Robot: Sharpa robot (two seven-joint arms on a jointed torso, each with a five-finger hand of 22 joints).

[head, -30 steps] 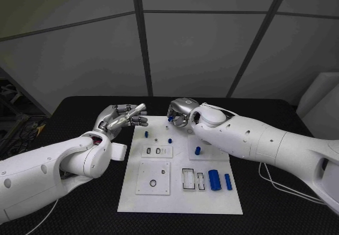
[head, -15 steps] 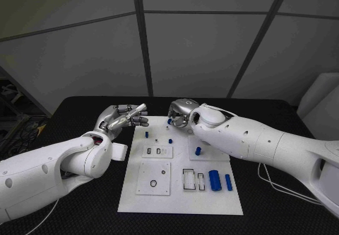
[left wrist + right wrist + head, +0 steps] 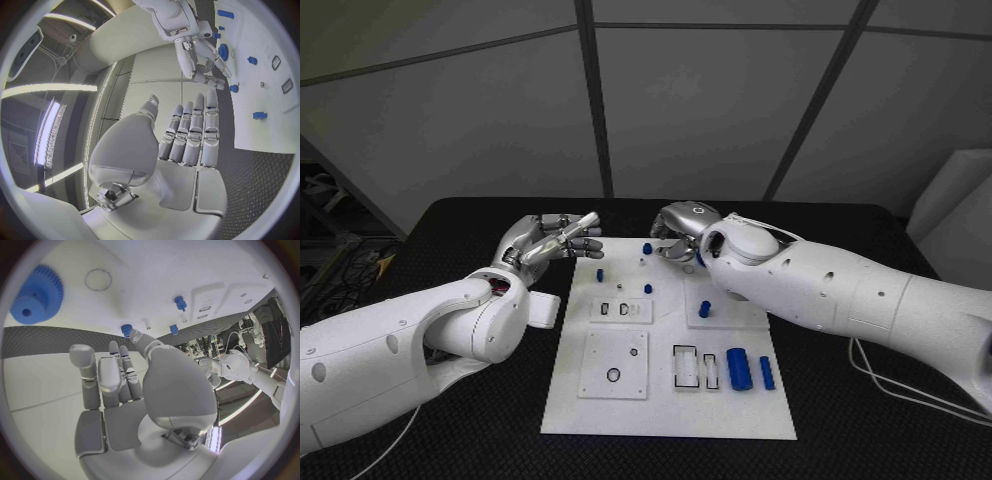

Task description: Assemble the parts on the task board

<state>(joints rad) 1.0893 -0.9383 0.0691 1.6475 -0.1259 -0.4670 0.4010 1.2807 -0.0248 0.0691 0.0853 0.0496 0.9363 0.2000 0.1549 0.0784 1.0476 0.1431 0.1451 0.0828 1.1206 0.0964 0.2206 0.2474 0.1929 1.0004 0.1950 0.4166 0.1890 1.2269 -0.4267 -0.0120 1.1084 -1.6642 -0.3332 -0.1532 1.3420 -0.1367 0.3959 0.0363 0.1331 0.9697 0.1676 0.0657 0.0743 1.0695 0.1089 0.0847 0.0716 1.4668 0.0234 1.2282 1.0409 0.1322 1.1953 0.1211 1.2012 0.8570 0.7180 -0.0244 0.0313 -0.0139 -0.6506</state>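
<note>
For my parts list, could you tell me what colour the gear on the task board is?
The gear is blue, clearest in the right wrist view.

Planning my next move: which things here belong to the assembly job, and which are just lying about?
Job:
task board
blue cylinders
blue pegs
blue gear
right hand
left hand

Lying about:
white cable
black table

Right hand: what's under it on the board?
The right hand hangs over the white board's far edge. A small blue peg stands at its fingertips and a blue gear lies nearby. Whatever lies beneath the palm is covered.
</note>
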